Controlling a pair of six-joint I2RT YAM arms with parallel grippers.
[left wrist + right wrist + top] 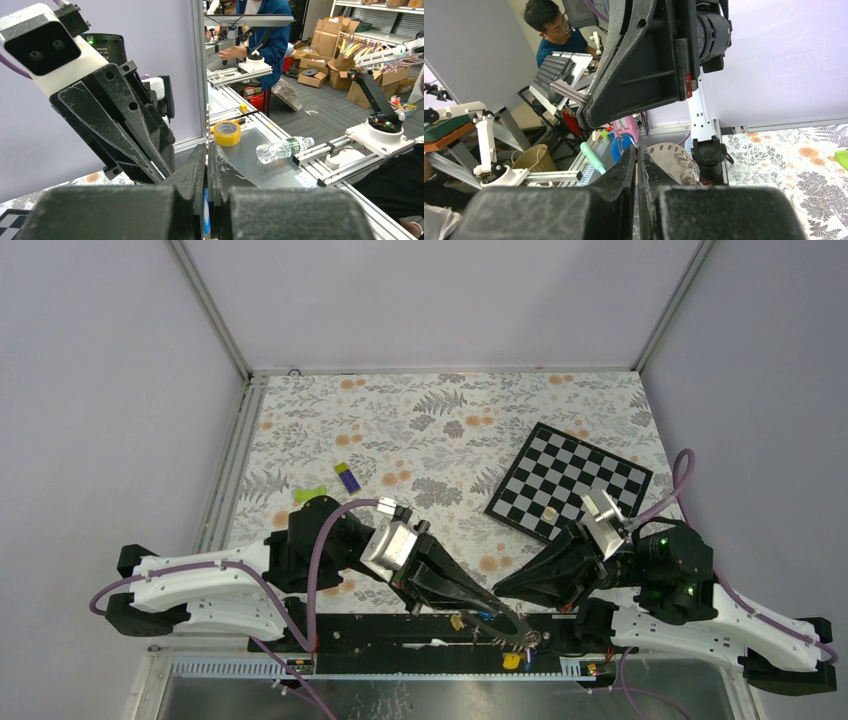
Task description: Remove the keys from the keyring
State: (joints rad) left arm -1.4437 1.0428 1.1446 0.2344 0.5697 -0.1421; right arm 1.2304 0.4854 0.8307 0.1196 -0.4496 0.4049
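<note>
- the left gripper point(522, 633) is seen at the bottom centre of the top view, its fingers pressed narrow on the thin edge of the keyring point(527, 640)
- the keys point(511, 661) are clustered at the keyring, over the black rail point(380, 642) at the bottom; yellow, blue and tan heads can be made out
- the right gripper point(498, 590) is held just above and left of them, fingers closed tight, nothing seen between
- a chequered board point(568, 480) is laid at centre right, a purple block point(348, 478) at centre left
</note>
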